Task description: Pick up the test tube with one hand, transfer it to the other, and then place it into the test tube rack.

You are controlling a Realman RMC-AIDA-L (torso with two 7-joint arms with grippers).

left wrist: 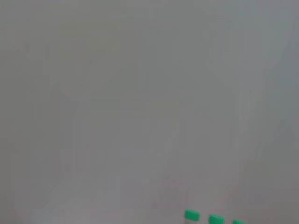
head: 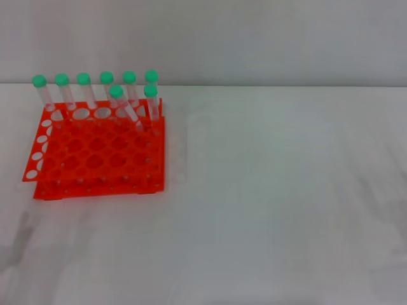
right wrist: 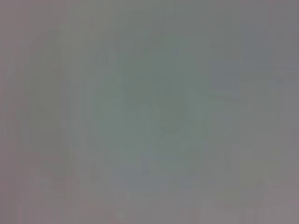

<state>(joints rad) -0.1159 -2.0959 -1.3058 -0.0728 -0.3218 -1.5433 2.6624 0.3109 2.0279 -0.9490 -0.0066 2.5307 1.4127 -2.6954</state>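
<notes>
The orange-red test tube rack [head: 95, 159] stands on the white table at the left in the head view. Several clear test tubes with green caps [head: 116, 91] stand in its back rows, most in the rearmost row and two further forward, one of them leaning to the left. I cannot tell the other tubes apart, and I make out no loose tube on the table. Green caps [left wrist: 191, 215] also show at the edge of the left wrist view. Neither gripper shows in any view. The right wrist view shows only a blank grey surface.
The white table [head: 273, 190] stretches to the right of and in front of the rack. A pale wall [head: 254, 38] rises behind the table's far edge.
</notes>
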